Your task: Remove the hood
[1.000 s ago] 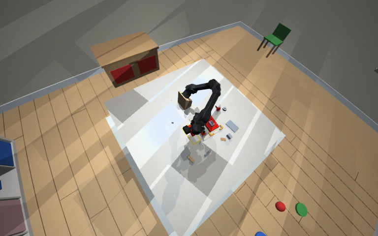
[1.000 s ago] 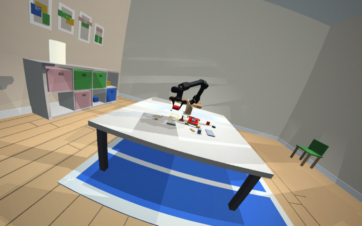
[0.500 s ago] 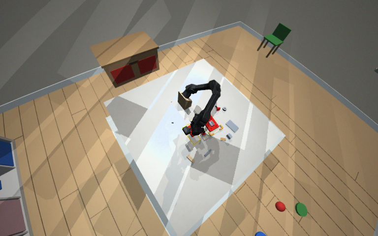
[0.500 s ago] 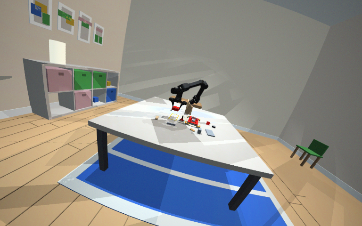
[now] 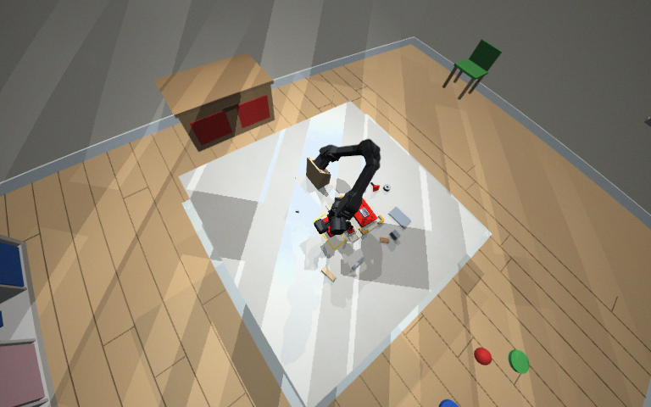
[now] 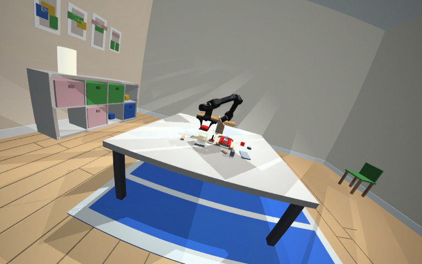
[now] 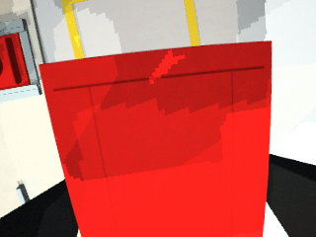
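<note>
We see the gripper (image 6: 206,125) pinching the red hood (image 7: 161,158), lifted off the toy car (image 6: 226,140), held mid-frame above the table (image 6: 174,161) over the yellow marked area (image 7: 132,14). Left: lower, release, back away.

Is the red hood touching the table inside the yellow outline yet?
Apart. The exterior view shows the red hood hanging in the gripper above the table, with a gap over the yellow outline.
</note>
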`<action>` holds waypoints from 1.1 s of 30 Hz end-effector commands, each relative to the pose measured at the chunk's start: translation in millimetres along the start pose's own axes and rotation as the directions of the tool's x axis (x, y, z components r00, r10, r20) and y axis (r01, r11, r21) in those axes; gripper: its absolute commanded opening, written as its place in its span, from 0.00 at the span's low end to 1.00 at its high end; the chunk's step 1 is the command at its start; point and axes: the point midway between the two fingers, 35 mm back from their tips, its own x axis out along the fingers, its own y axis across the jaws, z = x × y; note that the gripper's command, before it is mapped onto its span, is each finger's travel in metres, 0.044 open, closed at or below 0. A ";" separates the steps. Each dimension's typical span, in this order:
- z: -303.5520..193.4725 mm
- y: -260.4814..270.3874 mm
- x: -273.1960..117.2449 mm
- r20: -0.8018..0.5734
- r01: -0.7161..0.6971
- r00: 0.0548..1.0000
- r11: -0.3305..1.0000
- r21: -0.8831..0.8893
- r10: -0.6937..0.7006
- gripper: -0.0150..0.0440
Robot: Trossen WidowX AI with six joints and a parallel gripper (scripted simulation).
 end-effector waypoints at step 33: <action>-0.1 1.0 30.3 0.003 -0.006 1.000 1.000 0.006 0.006 0.25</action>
